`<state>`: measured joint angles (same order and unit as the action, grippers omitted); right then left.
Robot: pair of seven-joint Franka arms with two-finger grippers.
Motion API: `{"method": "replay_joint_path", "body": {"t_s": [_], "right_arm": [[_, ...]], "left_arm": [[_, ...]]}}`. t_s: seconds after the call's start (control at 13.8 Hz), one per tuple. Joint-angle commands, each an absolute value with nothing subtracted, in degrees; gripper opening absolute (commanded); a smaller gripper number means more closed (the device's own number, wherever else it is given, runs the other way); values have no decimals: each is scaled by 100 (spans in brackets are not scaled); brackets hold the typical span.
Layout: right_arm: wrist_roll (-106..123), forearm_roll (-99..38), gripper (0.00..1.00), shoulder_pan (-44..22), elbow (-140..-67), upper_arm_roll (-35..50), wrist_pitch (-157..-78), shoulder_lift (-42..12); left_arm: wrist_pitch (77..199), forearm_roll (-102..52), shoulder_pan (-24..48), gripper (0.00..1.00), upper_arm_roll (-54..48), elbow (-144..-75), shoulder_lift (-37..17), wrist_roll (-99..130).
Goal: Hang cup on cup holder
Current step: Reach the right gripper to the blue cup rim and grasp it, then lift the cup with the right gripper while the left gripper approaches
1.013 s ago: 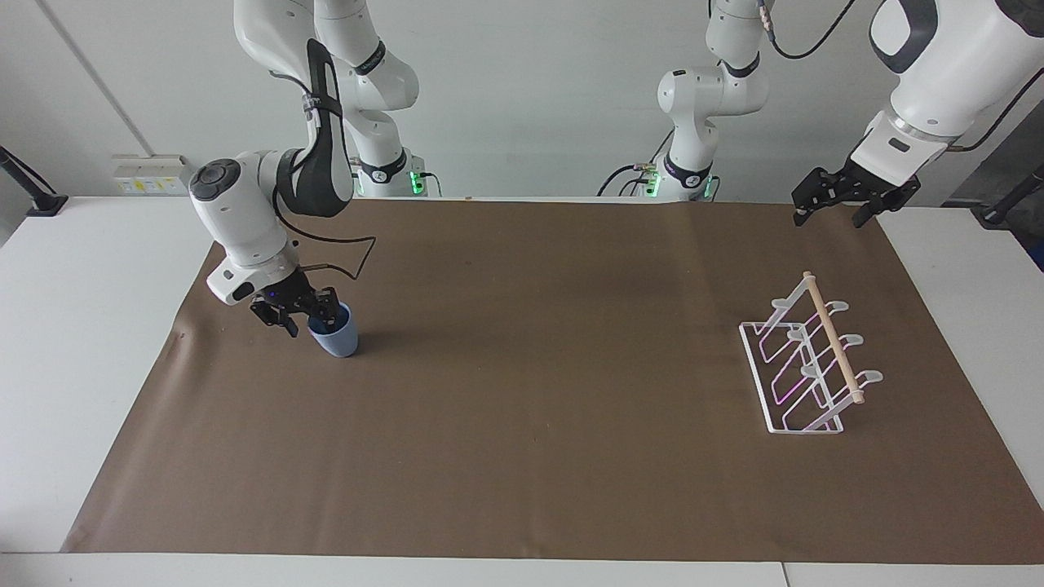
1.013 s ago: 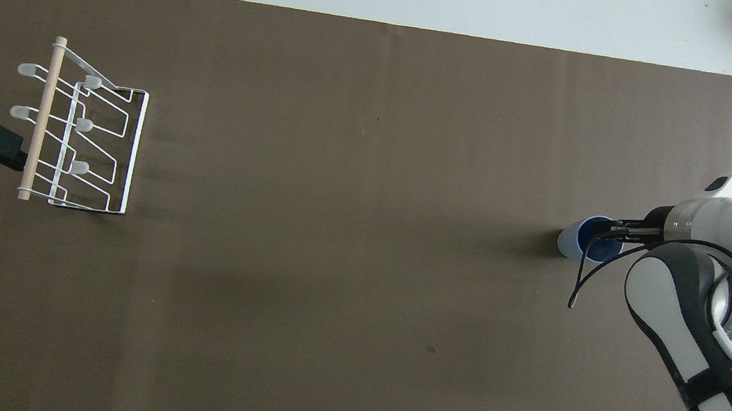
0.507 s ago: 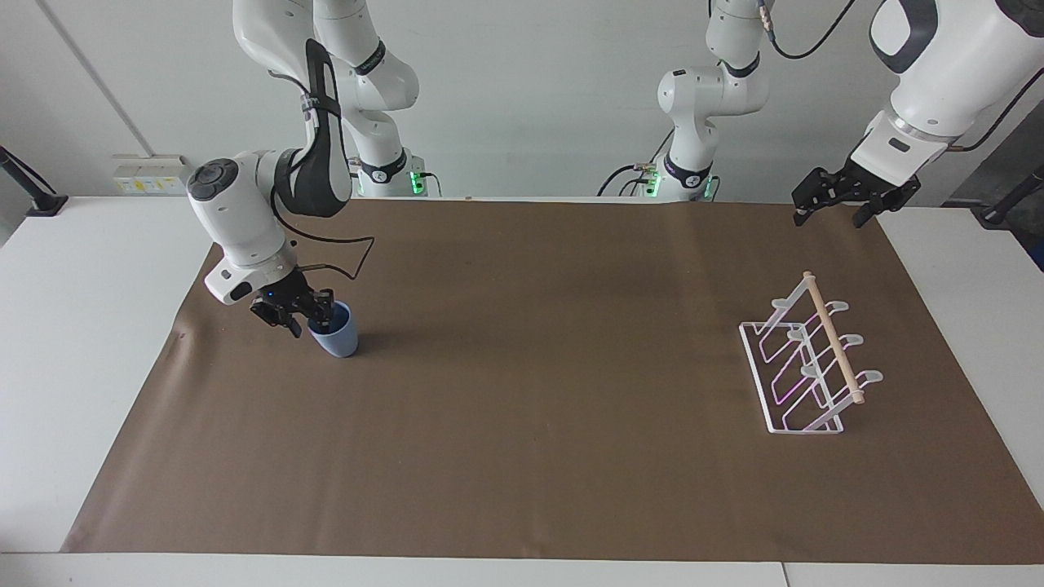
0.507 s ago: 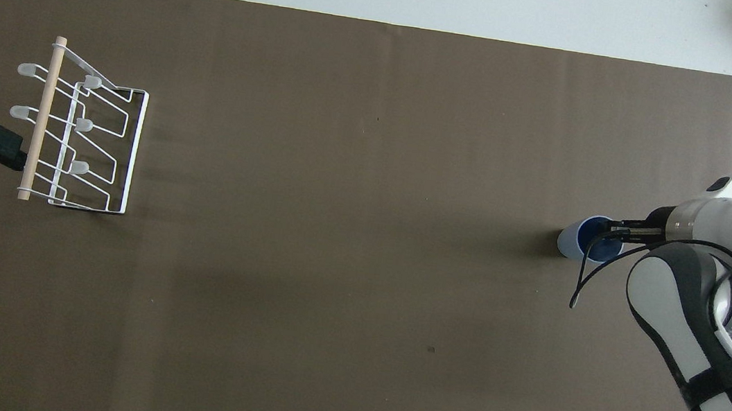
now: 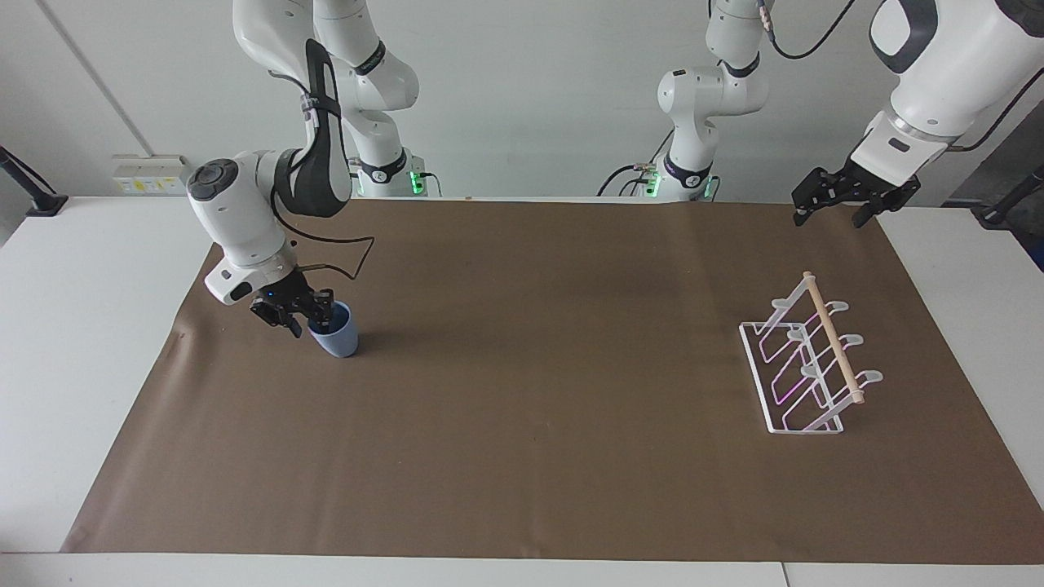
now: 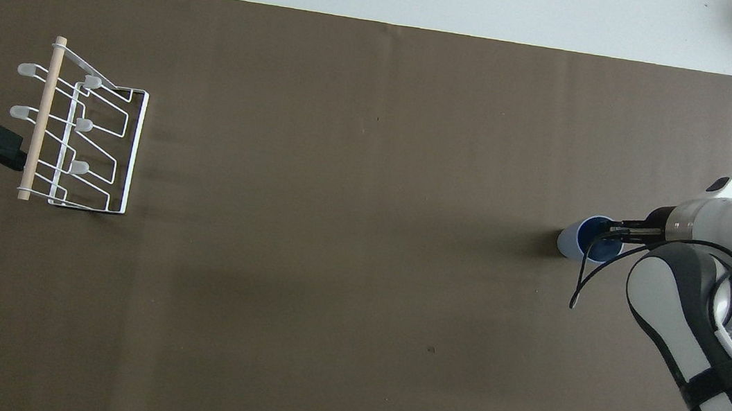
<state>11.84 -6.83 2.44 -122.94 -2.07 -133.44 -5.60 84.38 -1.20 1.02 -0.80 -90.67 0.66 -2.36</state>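
The pale blue-grey cup sits slightly tilted on the brown mat at the right arm's end of the table; it also shows in the overhead view. My right gripper is closing on the cup's rim, one finger inside and one outside, as the overhead view also shows. The white wire cup holder with its wooden dowel stands at the left arm's end and also shows in the overhead view. No cup hangs on it. My left gripper waits open in the air beside the holder.
A brown mat covers most of the white table. The wide stretch of mat between cup and holder holds nothing. A black clamp sits at the table's corner near the right arm.
The right gripper has closed further around the cup's rim. The left arm and the holder have not moved.
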Motion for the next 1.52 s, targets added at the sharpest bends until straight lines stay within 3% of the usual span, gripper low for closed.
{"method": "replay_joint_path", "body": {"t_s": [0.0,0.29,0.8,1.45], "right_arm": [[1406,-826,3,308,-12287,-176,-13140,-475],[1406,-826,0,264,-12244,-176,-13061,-475],[1362,-922,0,220,-11444,-123,-12191,-343],[1187,-2871,0,97,-10696,-70,-11575,-387]], "left_arm": [[8446,-9,105,100,-79,-9237,220,-202],[8446,-9,97,100,-79,-9237,220,-202],[8472,-9,184,100,-88,-9307,255,-167],[8542,-18,185,100,-88,-9290,246,-158]]}}
